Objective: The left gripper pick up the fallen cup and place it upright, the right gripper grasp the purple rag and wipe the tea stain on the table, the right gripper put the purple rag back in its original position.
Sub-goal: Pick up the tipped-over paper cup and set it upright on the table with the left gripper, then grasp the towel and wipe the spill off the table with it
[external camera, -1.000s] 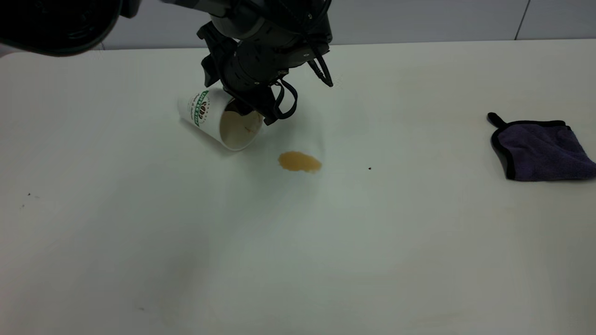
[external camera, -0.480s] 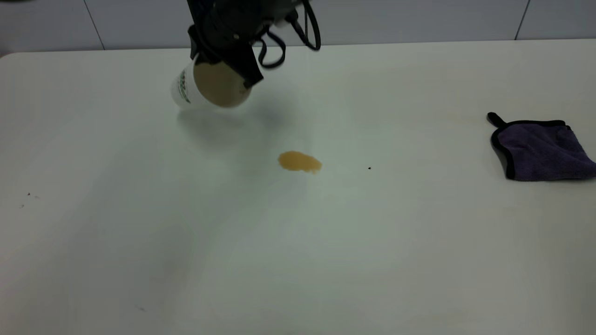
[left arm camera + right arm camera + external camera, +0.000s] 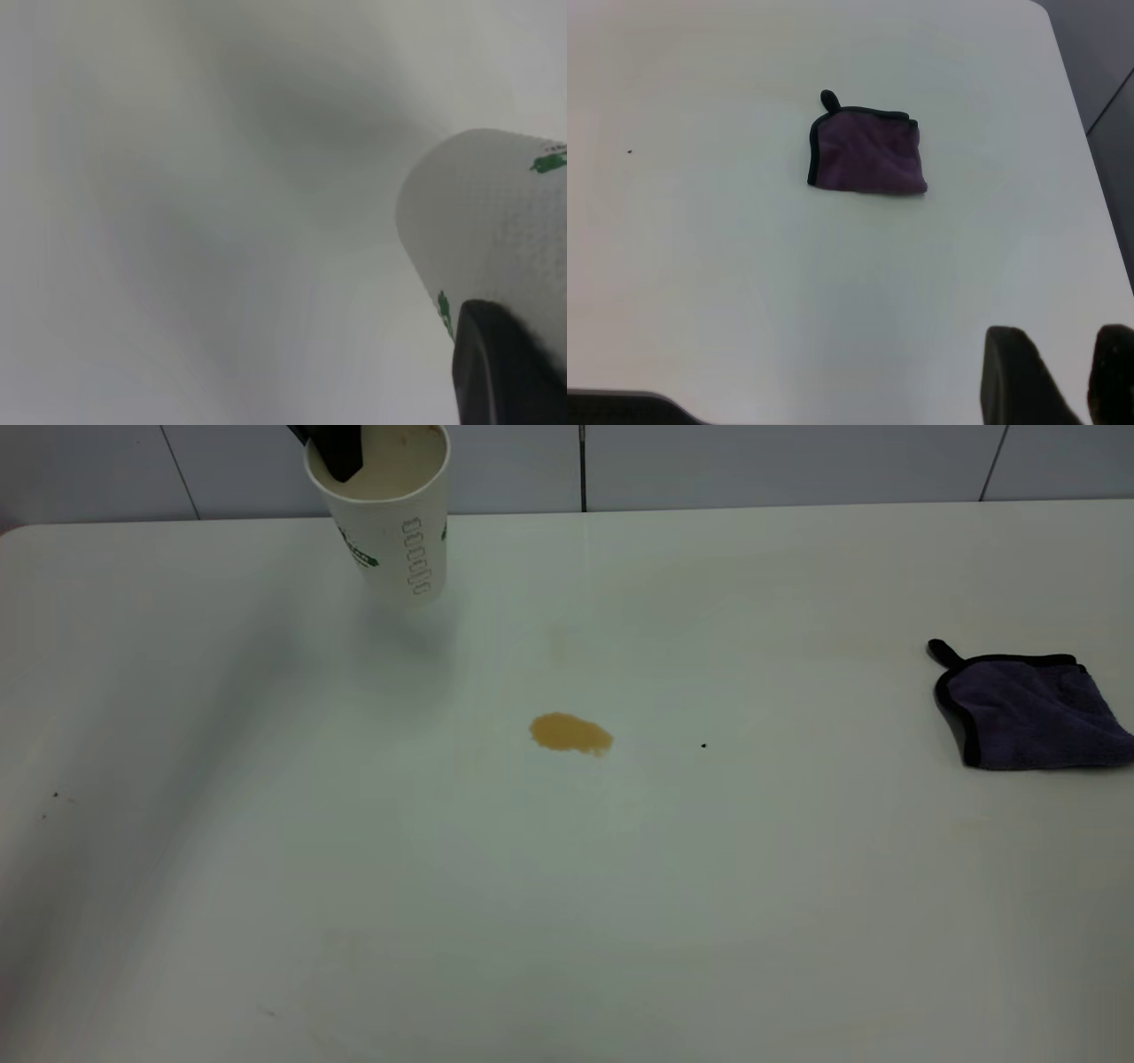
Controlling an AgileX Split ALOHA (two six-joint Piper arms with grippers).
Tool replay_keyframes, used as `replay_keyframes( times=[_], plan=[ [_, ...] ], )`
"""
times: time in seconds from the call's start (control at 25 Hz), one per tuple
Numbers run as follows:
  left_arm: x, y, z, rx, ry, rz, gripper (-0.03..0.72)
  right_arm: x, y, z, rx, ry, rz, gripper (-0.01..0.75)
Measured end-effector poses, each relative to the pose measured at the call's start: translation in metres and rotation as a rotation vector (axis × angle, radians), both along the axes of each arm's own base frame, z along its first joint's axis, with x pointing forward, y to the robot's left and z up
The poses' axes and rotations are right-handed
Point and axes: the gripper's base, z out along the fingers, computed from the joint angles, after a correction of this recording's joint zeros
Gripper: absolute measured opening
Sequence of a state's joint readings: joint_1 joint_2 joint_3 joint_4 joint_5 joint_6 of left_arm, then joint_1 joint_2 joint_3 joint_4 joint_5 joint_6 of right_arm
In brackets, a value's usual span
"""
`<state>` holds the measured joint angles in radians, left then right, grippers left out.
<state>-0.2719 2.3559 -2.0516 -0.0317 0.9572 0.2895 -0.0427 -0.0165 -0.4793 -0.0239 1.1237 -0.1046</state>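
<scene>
Up it comes: the cup has swung from tipped on its side to upright, and I've now got it hanging just above the far-left part of the table, its soft shadow beneath. Only a black finger of the left gripper shows, dipping inside the rim and pinching the wall. From the left wrist I see dimpled white paper with green print, a black fingertip pressed against the outside. A column of small boxes runs down the side, and the inside is tea-tinted. Out in the middle sits the tea stain, a glossy amber oval, untouched. Far right lies the purple rag, plush, black-edged, with a loop. My right gripper hovers high, jaws slightly parted, holding nothing. Smooth white top, grey panelled wall behind.
</scene>
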Motion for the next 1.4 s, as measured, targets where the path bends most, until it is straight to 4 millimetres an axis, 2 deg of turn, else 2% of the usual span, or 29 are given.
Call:
replay_keyframes(
  times=[0.12, 0.28, 0.48, 0.68, 0.76, 0.88, 0.96, 1.08, 1.2, 1.28, 1.4],
  plan=[
    [0.004, 0.010, -0.012, -0.075, 0.043, 0.019, -0.024, 0.000, 0.000, 0.000, -0.001, 0.000, 0.000, 0.239],
    [0.009, 0.020, -0.043, -0.142, 0.119, 0.059, -0.024, 0.000, 0.000, 0.000, -0.001, 0.000, 0.001, 0.239],
    [0.010, 0.022, -0.078, -0.154, 0.183, 0.081, -0.018, 0.000, 0.000, 0.000, -0.001, 0.000, 0.001, 0.239],
    [0.011, 0.021, -0.090, -0.169, 0.186, 0.093, 0.008, 0.000, 0.000, 0.000, -0.001, 0.000, 0.001, 0.239],
    [0.011, 0.021, -0.093, -0.170, 0.186, 0.094, 0.042, 0.000, 0.000, 0.000, -0.001, 0.000, 0.001, 0.239],
    [0.012, 0.021, -0.096, -0.170, 0.181, 0.096, 0.133, 0.000, 0.000, 0.000, 0.000, 0.000, 0.000, 0.239],
    [0.013, 0.021, -0.096, -0.173, 0.170, 0.098, 0.234, 0.000, 0.000, 0.000, 0.000, 0.000, 0.000, 0.239],
    [0.014, 0.020, -0.091, -0.177, 0.151, 0.098, 0.419, 0.000, 0.000, 0.000, -0.001, 0.000, 0.001, 0.239],
    [0.017, 0.021, -0.070, -0.167, 0.113, 0.084, 0.600, 0.000, 0.000, 0.000, -0.001, 0.000, 0.001, 0.239],
    [0.019, 0.022, -0.044, -0.164, 0.075, 0.072, 0.651, 0.000, 0.000, 0.000, -0.001, 0.000, 0.001, 0.239],
    [0.015, 0.022, 0.009, -0.178, 0.036, 0.061, 0.653, 0.000, 0.000, 0.000, -0.001, 0.000, 0.001, 0.239]
  ],
)
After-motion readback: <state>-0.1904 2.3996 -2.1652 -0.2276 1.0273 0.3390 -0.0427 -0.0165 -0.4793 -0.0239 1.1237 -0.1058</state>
